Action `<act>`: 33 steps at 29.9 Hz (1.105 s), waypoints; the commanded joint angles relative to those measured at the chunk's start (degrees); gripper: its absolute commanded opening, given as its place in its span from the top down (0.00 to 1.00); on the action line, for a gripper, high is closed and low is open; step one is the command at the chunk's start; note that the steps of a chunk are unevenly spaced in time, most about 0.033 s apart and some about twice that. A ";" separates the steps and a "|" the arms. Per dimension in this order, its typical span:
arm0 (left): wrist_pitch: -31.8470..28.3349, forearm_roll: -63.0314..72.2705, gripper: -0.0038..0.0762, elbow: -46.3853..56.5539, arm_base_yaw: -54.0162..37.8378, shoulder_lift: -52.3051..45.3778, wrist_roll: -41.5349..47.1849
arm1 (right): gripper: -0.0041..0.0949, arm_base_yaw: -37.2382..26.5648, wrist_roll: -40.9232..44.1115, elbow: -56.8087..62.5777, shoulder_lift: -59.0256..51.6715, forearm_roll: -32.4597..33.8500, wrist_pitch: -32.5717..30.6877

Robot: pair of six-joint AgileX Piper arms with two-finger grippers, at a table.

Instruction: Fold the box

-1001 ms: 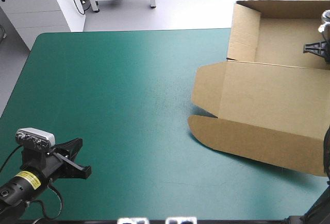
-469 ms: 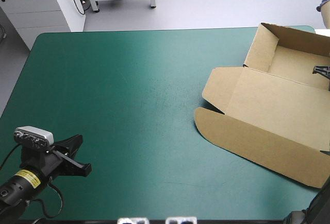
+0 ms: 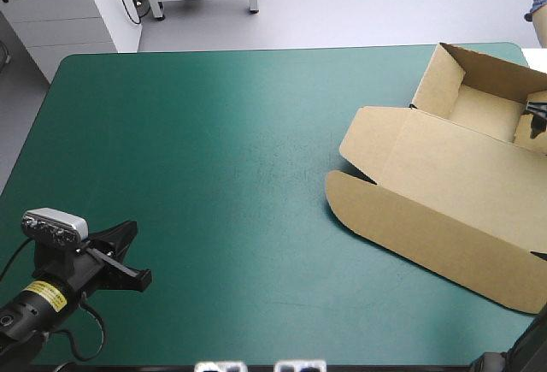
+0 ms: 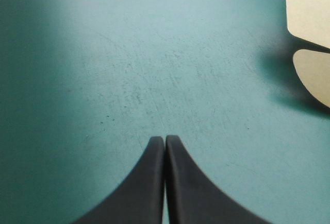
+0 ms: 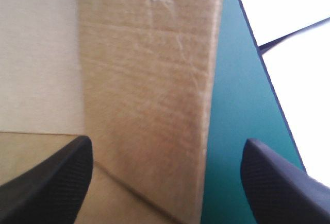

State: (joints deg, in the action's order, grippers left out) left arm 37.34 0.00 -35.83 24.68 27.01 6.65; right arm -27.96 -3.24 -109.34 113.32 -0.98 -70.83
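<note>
The brown box [image 3: 444, 192] lies at the table's right side as an open tray with raised walls [image 3: 436, 85] at the far end and the lid flat toward the front. My right gripper [image 3: 537, 117] is at the tray's right wall, mostly cut off by the picture's edge. In the right wrist view this gripper [image 5: 167, 142] stands open, a brown box wall [image 5: 149, 80] upright between and ahead of its fingers, untouched. My left gripper [image 3: 128, 262] hovers near the front left corner, shut and empty [image 4: 165, 139]. Two rounded box flaps [image 4: 313, 69] show far ahead of it.
The teal-green cover [image 3: 214, 150] spreads between the left gripper and the box. The box's front corner [image 3: 538, 304] reaches the table's right edge. A white cabinet [image 3: 68, 4] stands beyond the far left corner.
The box, earlier lifted and tilted by its far wall, has come down to rest on the table and shifted right. My right gripper has opened and let go. The left arm has not moved.
</note>
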 commanded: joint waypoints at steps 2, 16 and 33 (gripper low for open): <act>-4.35 0.44 0.96 -1.49 0.15 0.49 0.41 | 0.20 -0.33 -1.51 -1.57 -11.93 -8.80 -0.96; -4.65 0.55 0.96 -0.17 0.15 0.49 0.52 | 0.96 32.08 -3.42 8.26 -31.15 -1.06 -0.87; -12.36 3.59 0.96 9.42 0.15 0.49 0.28 | 0.96 43.74 -3.84 53.66 -66.24 2.86 28.65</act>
State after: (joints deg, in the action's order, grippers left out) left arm 32.22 2.42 -24.98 24.68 27.01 6.65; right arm 15.76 -6.42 -59.38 53.29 1.51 -48.67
